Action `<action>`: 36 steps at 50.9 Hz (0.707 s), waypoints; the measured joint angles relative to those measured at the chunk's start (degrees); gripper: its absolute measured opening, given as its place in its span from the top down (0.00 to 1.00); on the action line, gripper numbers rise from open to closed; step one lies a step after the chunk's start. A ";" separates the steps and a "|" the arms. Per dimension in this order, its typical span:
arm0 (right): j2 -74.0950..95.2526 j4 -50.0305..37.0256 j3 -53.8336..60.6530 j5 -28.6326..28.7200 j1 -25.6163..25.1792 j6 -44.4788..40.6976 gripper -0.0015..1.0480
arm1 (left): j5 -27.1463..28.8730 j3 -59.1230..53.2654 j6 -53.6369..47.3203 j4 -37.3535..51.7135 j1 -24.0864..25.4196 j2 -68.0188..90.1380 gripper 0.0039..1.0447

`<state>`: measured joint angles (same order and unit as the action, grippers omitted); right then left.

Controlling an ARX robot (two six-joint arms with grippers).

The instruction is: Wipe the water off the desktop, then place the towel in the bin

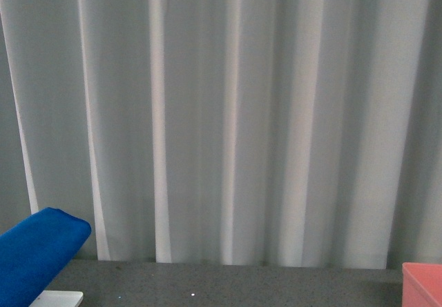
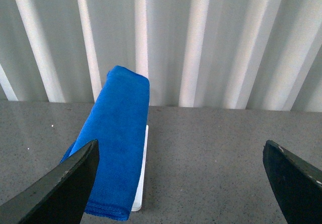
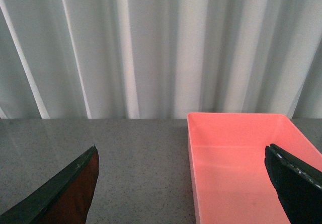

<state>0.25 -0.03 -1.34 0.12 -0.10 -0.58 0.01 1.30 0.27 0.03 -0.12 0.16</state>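
Observation:
The blue towel [image 1: 34,255] hangs folded over a stand at the front view's lower left, above the dark speckled desktop [image 1: 228,285]. In the left wrist view the towel [image 2: 116,138] drapes down over a flat white base [image 2: 141,183]. My left gripper [image 2: 183,176] is open and empty, above the desktop [image 2: 211,158], with one finger beside the towel. The salmon-pink bin [image 1: 423,283] shows at the front view's lower right corner. In the right wrist view the bin [image 3: 193,153] is empty. My right gripper [image 3: 183,183] is open, its jaws spanning the bin's left wall. No water shows.
A grey-white pleated curtain [image 1: 228,114] closes off the far side of the desktop in every view. The white base [image 1: 59,298] of the towel stand sits at the front view's lower left.

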 joint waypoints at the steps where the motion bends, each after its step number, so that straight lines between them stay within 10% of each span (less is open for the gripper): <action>1: 0.00 0.00 0.00 0.00 0.00 0.02 0.07 | 0.00 0.00 0.00 0.00 0.00 0.00 0.06; 36: 0.00 0.00 0.00 0.00 0.00 0.02 0.07 | 0.00 0.00 0.00 0.00 0.00 0.00 0.06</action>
<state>0.25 -0.03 -1.34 0.12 -0.10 -0.56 0.01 1.30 0.27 0.03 -0.12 0.16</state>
